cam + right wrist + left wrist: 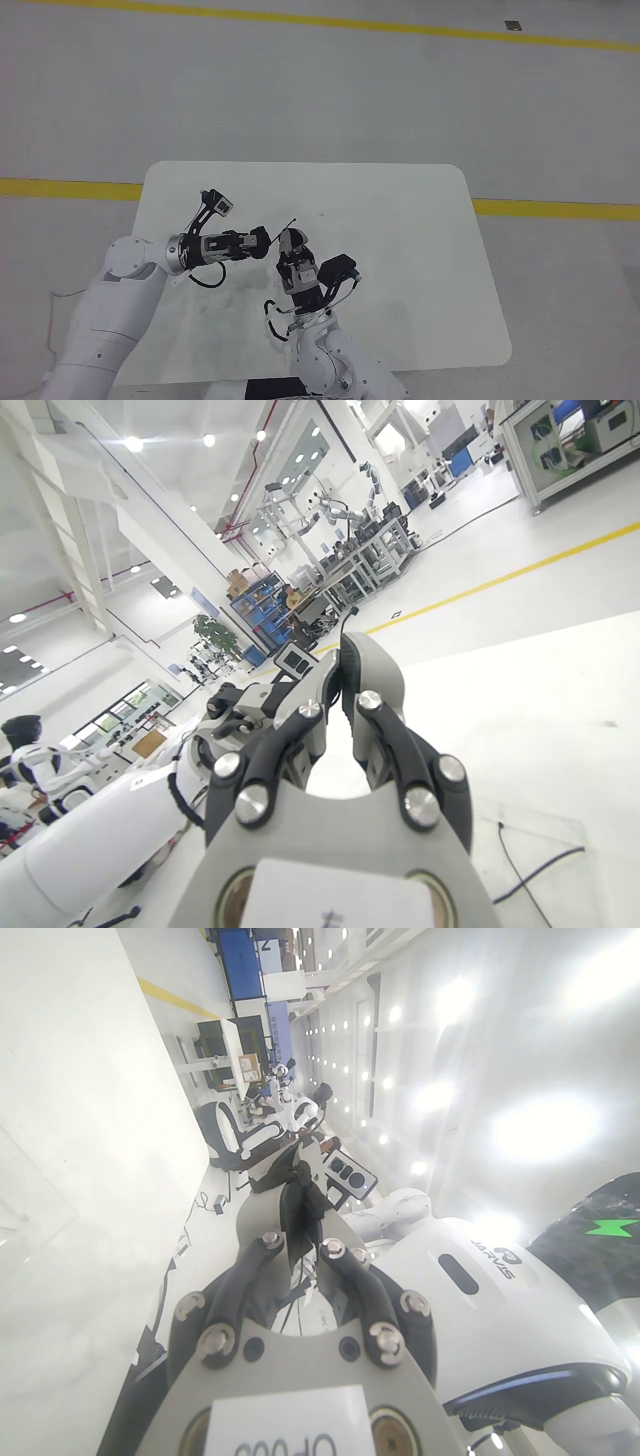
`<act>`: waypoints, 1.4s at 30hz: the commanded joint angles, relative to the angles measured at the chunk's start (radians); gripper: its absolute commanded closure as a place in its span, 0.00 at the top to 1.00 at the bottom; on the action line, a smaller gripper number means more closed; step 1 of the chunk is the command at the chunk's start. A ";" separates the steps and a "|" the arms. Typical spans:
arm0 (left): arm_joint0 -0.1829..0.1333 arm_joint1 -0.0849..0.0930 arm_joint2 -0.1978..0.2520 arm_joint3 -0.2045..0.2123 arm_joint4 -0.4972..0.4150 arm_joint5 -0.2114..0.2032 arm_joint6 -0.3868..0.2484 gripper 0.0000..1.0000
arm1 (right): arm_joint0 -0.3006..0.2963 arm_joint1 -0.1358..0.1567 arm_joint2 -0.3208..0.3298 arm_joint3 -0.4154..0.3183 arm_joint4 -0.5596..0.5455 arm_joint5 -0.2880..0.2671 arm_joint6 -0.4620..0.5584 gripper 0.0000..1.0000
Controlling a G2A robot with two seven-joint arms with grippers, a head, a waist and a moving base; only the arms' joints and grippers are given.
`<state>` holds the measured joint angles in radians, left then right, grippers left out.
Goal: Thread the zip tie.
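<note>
A thin black zip tie [348,620] sticks up out of my right gripper [341,660], which is shut on it; a small head shows at the tie's free end. From above, the zip tie [290,226] is a short slanted line over the right gripper [290,242], which stands above the near middle of the white table [400,200]. My left gripper [264,240] comes in from the left and its tips sit right beside the right one. Its fingers [287,1200] are pressed together, shut; I cannot tell whether anything lies between the black pads.
Loose black ties [520,870] lie on the table by a clear flat sheet [540,825] close to my right arm. Bare white tabletop stretches to the far and right edges. A yellow floor line [560,208] runs beyond the table.
</note>
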<state>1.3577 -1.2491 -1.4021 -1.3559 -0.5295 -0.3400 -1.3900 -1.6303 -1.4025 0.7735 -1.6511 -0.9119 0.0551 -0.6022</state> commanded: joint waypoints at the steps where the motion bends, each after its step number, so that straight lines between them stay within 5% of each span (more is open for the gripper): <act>1: 0.000 0.000 0.000 0.000 0.000 0.000 0.000 0.00 | 0.000 0.002 -0.002 0.000 0.032 -0.018 -0.004 0.00; 19: 0.000 0.000 0.000 0.000 0.000 0.000 0.000 0.00 | 0.017 0.014 -0.032 -0.014 0.151 -0.090 -0.054 0.00; 38: 0.000 0.000 0.000 0.000 0.000 0.000 0.000 0.00 | 0.038 0.024 -0.059 0.000 0.141 -0.063 -0.058 0.00; 39: 0.000 0.000 0.000 0.000 0.000 0.000 0.000 0.00 | 0.039 0.026 -0.061 -0.002 0.129 -0.061 -0.056 0.06; 40: 0.000 0.000 0.000 0.000 0.000 0.000 0.000 0.00 | 0.038 0.027 -0.061 -0.003 0.121 -0.057 -0.056 0.42; 41: 0.000 0.000 0.000 0.000 0.000 0.000 0.000 0.00 | 0.038 0.028 -0.062 -0.005 0.114 -0.055 -0.056 1.00; 42: 0.000 0.000 0.000 0.000 0.000 0.000 0.000 0.00 | 0.037 0.029 -0.062 -0.007 0.104 -0.051 -0.057 1.00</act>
<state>1.3577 -1.2491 -1.4021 -1.3559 -0.5295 -0.3400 -1.3900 -1.5923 -1.3747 0.7115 -1.6567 -0.8004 0.0009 -0.6580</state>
